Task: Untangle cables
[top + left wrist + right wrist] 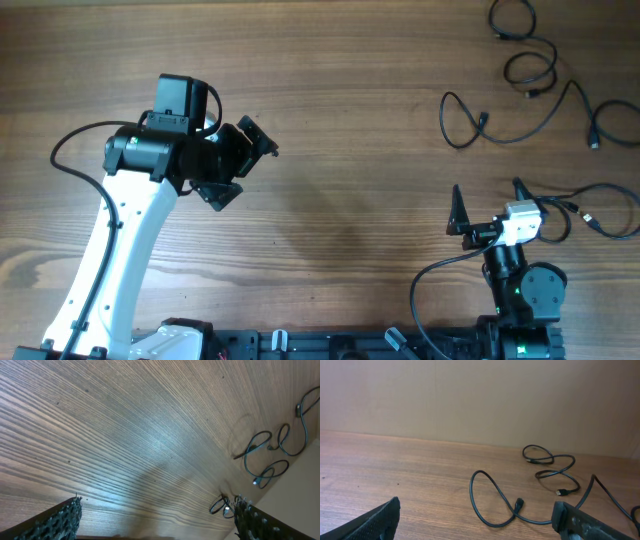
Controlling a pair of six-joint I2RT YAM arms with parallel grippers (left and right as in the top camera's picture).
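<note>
At far right, thin black cables (483,121), loose open loops

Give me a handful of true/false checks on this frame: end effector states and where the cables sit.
1. The left end effector and the right end effector are both open and empty. True.
2. The cables lie on the left half of the table. False: they are all on the right side, most of them toward the far corner.
3. The left end effector is gripping a cable. False: it hangs over bare wood with no cable near it.
4. One looped cable lies close beside the right end effector, on its right. True.
5. The right end effector is shut. False: its fingers stand wide apart.
</note>
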